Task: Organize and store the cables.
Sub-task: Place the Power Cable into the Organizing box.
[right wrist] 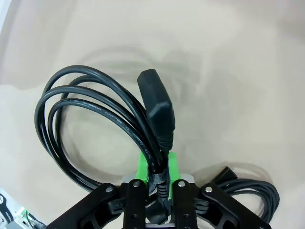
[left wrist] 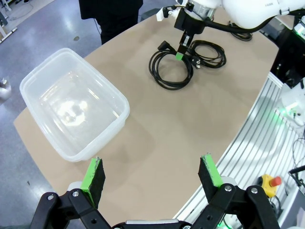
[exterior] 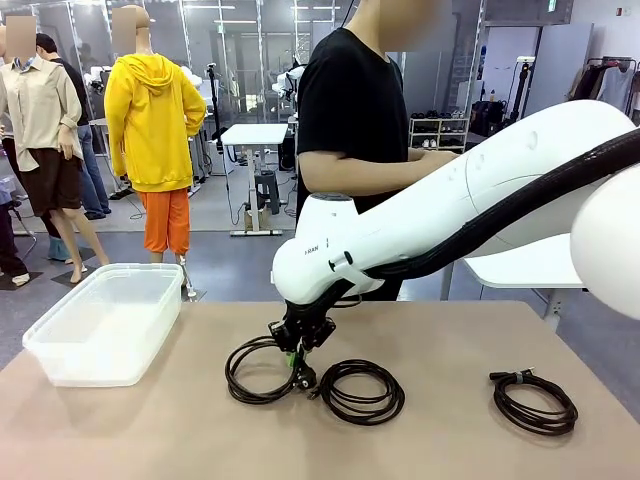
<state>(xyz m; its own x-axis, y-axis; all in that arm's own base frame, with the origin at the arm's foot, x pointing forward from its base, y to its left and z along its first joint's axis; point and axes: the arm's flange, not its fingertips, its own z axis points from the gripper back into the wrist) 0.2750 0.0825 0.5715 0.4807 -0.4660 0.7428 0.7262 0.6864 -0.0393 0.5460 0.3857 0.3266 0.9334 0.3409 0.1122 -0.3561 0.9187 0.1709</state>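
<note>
Nearby, clear tub (exterior: 92,352) beside cables (exterior: 362,392)

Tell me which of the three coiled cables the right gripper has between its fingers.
The left cable, the coil nearest the plastic bin: the right gripper pinches its strands. The middle cable and the right cable lie free.

Black throughout the cable coil (exterior: 233,378) caught in the right gripper (exterior: 297,360), itself black with bright green pads (right wrist: 143,164). Black too on the second coil (exterior: 360,415) just beside that gripper and the tied coil (exterior: 535,425) well apart. Translucent milky white bin (exterior: 80,362) off the gripper's other side. Plain tan tabletop (exterior: 430,450). Same black and green on the left gripper (left wrist: 152,174).
</note>
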